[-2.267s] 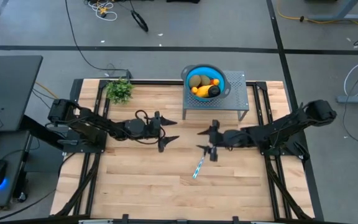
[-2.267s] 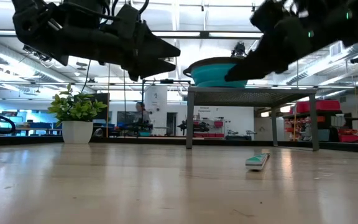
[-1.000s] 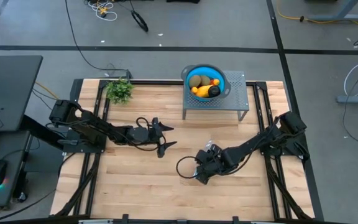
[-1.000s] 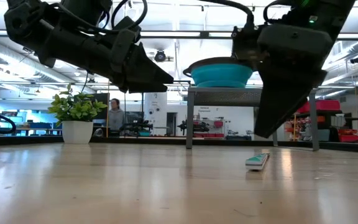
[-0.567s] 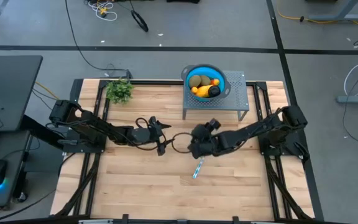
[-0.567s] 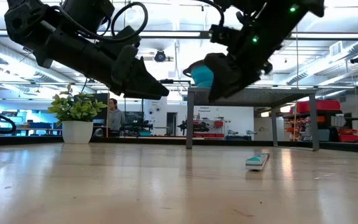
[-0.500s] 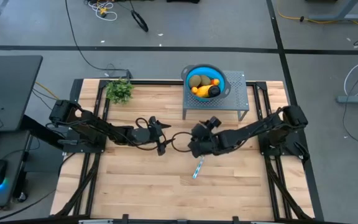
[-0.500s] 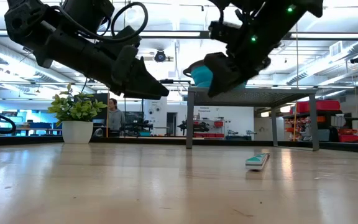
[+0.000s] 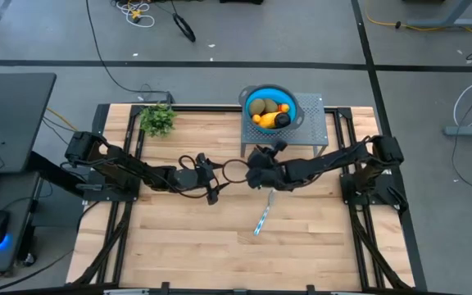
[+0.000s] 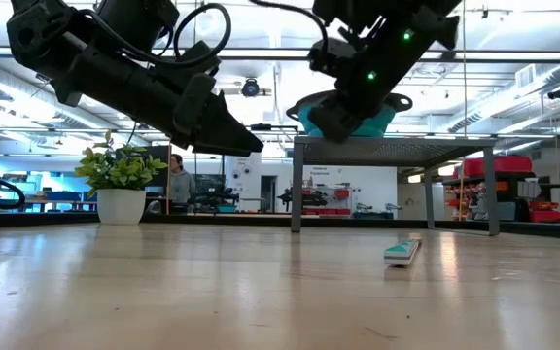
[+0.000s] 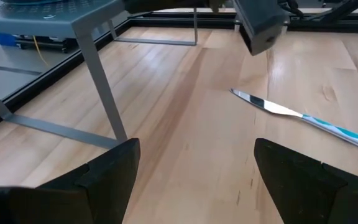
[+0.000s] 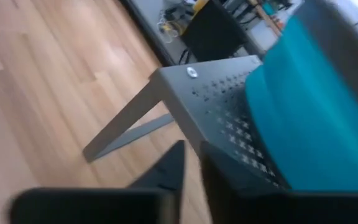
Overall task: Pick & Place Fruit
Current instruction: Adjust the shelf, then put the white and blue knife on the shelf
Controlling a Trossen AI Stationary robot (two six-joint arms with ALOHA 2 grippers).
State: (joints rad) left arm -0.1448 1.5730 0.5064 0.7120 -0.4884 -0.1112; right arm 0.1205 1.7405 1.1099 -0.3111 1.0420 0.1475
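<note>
While no writing reads, left claw (image 9: 212, 182) gapes; right claw (image 12: 188, 163) looks clenched, empty.

Seen from above, the fruit (image 9: 269, 111) sits heaped in a blue bowl (image 9: 249, 95), so the lower pieces are hidden and the tiny bits at 3 o'clock are too small to name. From table height only the bowl's outside shows. The right wrist view is blurred, with the bowl cut off at the edge. The knife's (image 11: 303, 118) handle runs off the left wrist view's edge.
</note>
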